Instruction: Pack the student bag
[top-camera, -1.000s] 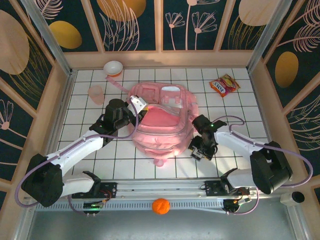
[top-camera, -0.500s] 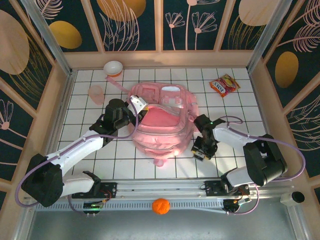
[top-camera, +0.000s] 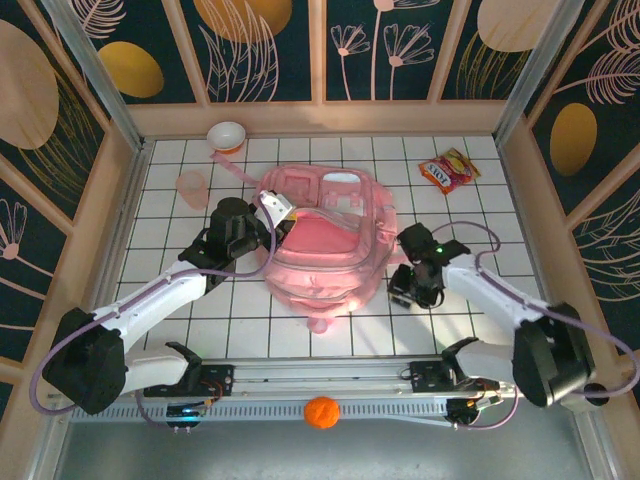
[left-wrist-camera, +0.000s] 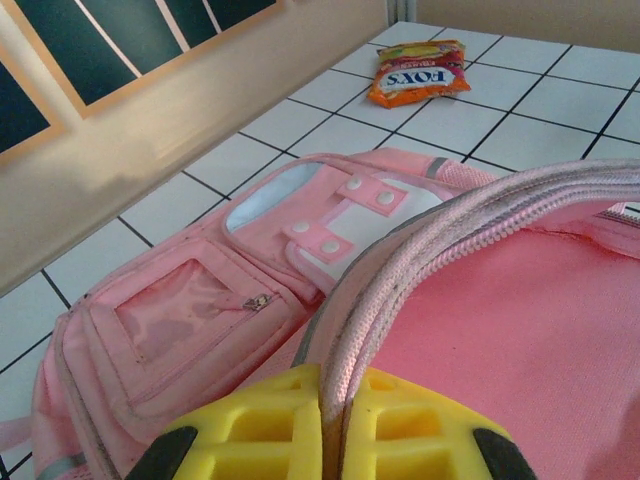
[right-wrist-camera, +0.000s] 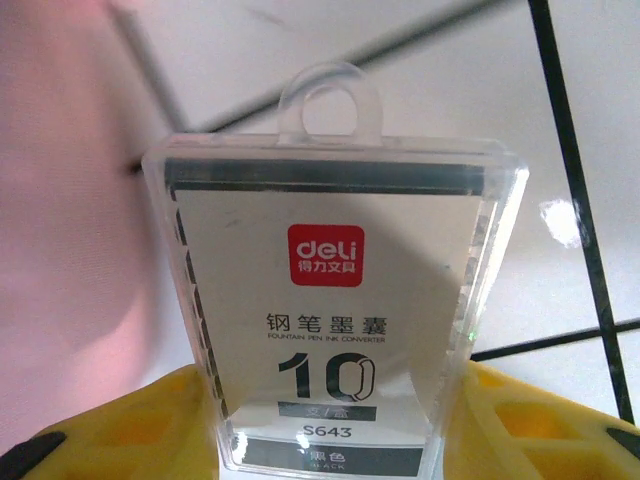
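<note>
Meanwhile, the right gripper (top-camera: 412, 288), clamped on a clear Deli ink-cartridge box (right-wrist-camera: 335, 290), had edged up-table beside the right flank of the student bag (top-camera: 325, 245) lying mid-table, whose zipper rim (left-wrist-camera: 400, 265) the left gripper (left-wrist-camera: 335, 425) still pinched open, so dropping it in seemed next

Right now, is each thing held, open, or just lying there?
left tool: shut on the student bag zipper edge.
right tool: shut on the ink box.
student bag: lying flat, zipper edge pinched and lifted.
ink box: held next to the bag.
snack packet: lying flat, untouched.
bowl: upright, untouched.
</note>
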